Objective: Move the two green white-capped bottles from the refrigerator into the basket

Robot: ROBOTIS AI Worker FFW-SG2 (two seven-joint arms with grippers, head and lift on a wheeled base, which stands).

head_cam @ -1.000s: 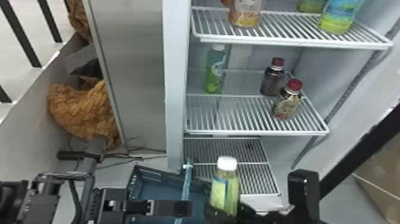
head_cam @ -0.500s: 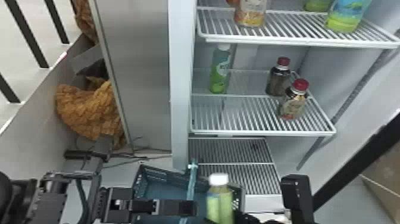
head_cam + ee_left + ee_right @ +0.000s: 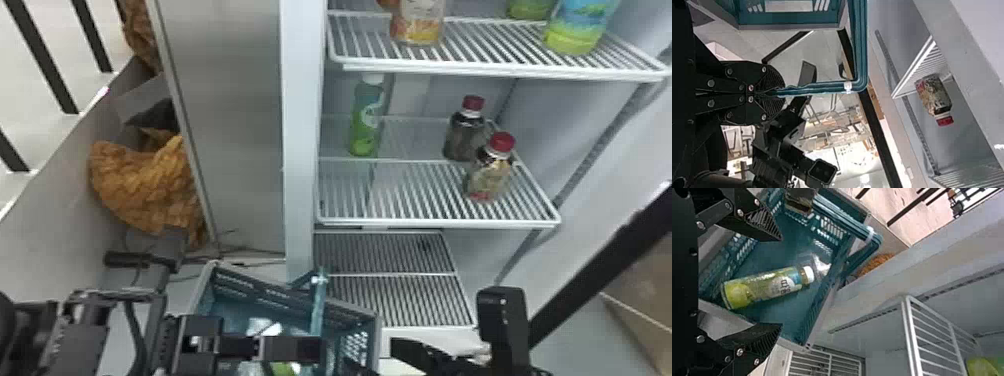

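In the head view, my left gripper (image 3: 305,349) is over the teal basket (image 3: 375,320); the left wrist view shows this gripper (image 3: 778,92) shut on the basket's handle (image 3: 817,87). My right gripper (image 3: 420,354) is at the basket's right side. Seen from its own wrist, the right gripper (image 3: 781,282) stands open above the basket (image 3: 801,344), nothing between its fingers. One green white-capped bottle (image 3: 764,286) lies on its side inside. The other green white-capped bottle (image 3: 366,120) stands upright at the left rear of the middle refrigerator shelf (image 3: 425,222).
Two dark red-capped bottles, one (image 3: 465,131) behind the other (image 3: 490,172), stand on the middle shelf's right part. More bottles, including a blue-green one (image 3: 580,27), occupy the upper shelf (image 3: 475,70). The refrigerator's pale side edge (image 3: 302,140) rises behind the basket.
The green bottle that was upright at my right gripper has dropped down and lies in the basket, let go. The view has shifted slightly; my left gripper stays at the handle.
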